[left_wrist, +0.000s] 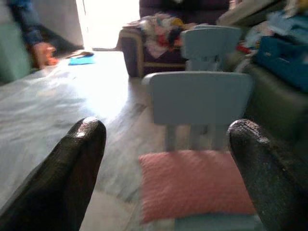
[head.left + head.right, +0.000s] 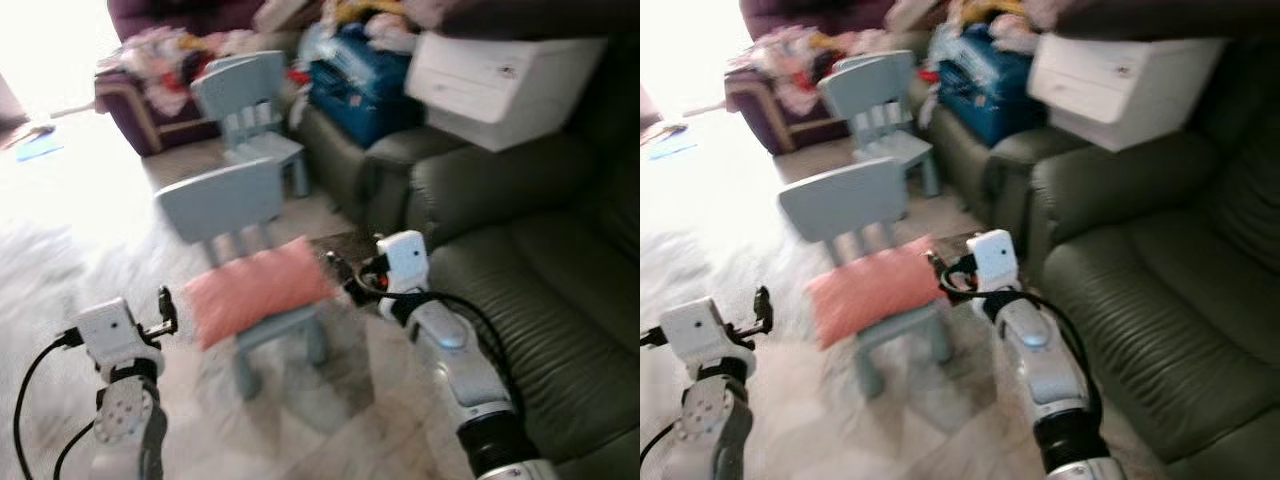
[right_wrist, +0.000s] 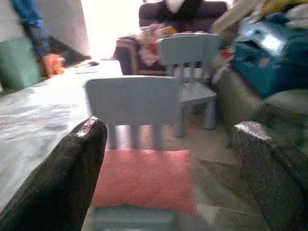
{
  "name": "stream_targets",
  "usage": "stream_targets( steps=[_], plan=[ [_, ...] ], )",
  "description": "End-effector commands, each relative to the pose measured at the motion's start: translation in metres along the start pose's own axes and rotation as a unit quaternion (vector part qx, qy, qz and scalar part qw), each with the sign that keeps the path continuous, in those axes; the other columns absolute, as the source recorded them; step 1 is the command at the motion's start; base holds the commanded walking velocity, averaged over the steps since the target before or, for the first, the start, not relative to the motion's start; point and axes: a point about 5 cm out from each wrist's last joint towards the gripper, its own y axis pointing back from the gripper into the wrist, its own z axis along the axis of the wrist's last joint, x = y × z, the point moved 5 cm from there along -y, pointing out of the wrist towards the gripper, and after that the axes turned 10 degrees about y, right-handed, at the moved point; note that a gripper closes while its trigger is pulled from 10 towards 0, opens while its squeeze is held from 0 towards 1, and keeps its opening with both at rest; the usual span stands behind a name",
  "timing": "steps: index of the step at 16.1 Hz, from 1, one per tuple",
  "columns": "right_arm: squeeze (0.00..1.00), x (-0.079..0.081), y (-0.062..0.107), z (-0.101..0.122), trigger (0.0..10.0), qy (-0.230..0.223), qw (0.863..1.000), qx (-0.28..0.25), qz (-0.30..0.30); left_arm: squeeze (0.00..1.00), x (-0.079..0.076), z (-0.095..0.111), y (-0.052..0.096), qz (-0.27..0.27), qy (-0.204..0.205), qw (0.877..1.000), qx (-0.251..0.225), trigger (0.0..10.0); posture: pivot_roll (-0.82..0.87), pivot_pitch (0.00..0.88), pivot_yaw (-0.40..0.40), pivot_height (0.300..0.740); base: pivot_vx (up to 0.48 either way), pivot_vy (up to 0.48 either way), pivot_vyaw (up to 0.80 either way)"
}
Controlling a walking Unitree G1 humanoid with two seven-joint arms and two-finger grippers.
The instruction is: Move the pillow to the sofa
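Left gripper [image 2: 166,312] raised short of pillow, fingers [image 1: 72,163] spread wide, holding nothing. Pink pillow [image 2: 258,290] lies flat on seat of small light-blue child's chair [image 2: 235,215], not yet lifted. Right gripper [image 2: 342,272] still well short of pillow, fingers [image 3: 77,168] wide, empty. Dark green sofa [image 2: 540,300] at right, seat bare. Judgement: task at start; grasp, lift, carry all remain.

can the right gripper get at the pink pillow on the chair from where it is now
Probably not, the robot must first come nearer. The right gripper sits open but well short of the pillow, which lies uncovered on the near blue chair; nothing stands between them, and the right wrist view shows the pillow straight ahead between the fingers.
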Motion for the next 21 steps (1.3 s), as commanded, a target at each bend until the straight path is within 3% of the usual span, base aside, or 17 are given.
stream_targets(
  steps=[1,7,12,16,21],
  plan=[
    [0.0,-0.005,0.0012,0.0023,10.0,0.005,1.0,-0.003,-0.006,0.0,-0.0037,-0.0009,0.0014,-0.008,0.003,1.0,0.002,10.0,-0.21,0.0,0.079,0.74,0.442,0.0,0.0],
    [0.0,-0.0028,0.0012,0.004,10.0,0.015,1.0,-0.008,-0.001,0.0,-0.0043,-0.0009,0.0011,-0.01,0.002,1.0,0.003,10.0,-0.21,0.0,0.079,0.74,0.442,0.0,0.0],
    [0.0,-0.0014,0.0011,0.0045,10.0,0.015,1.0,-0.011,0.001,0.0,-0.0038,-0.0022,0.001,-0.006,0.001,1.0,0.007,10.0,-0.21,0.0,0.082,0.74,0.412,0.0,0.77],
    [0.0,-0.0004,0.0009,0.0038,10.0,0.013,1.0,-0.01,0.002,0.0,0.0026,-0.0079,0.0006,0.025,0.008,0.999,0.023,10.0,-0.21,0.0,0.081,0.74,0.124,0.0,0.24],
    [0.0,0.0006,-0.0003,0.0045,10.0,0.017,1.0,-0.012,0.006,0.0,0.002,-0.0078,0.0005,0.024,0.005,0.999,0.022,10.0,-0.2,0.0,0.079,0.74,0.0,0.0,0.0]
  ],
)
